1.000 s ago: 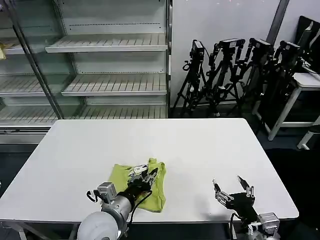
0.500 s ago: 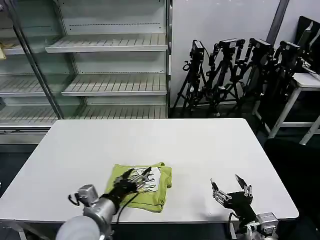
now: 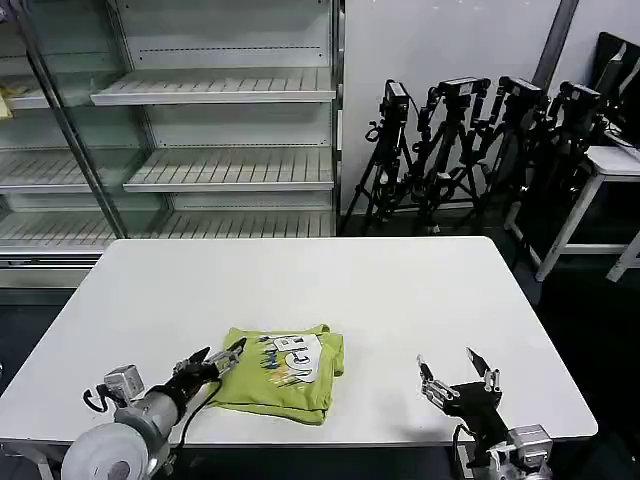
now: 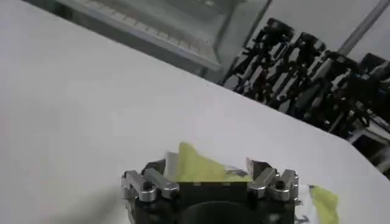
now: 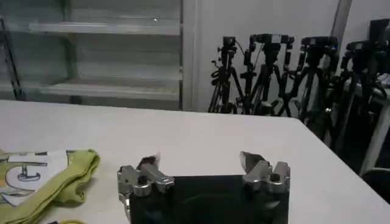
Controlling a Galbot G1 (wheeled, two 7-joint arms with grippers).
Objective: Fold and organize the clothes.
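T-shirt (image 3: 282,372) condition: folded into a compact, roughly rectangular bundle of soft light yellow-green fabric, lying flat on the white worktop (image 3: 400,290) near its front edge and somewhat left of centre. Upper face of the bundle carries a white panel with a multicolour printed graphic (lettering not legible), set toward the bundle's right half. Right edge of the bundle is a rounded, thicker fold; front edge shows stacked fabric layers and slight wrinkling. In the right wrist view the same garment (image 5: 42,182) appears as a layered green fold with the white print facing up. Left claw (image 3: 215,357) position: well above the worktop at the bundle's left edge, fingers spread apart, tips pointing at the fabric and just beside it; contact with the cloth cannot be confirmed. In the left wrist view the left claw (image 4: 208,172) has green fabric between and beyond its open fingers. Right claw (image 3: 459,371) position: near the front edge of the worktop, well apart from the garment, fingers spread wide, holding nothing.
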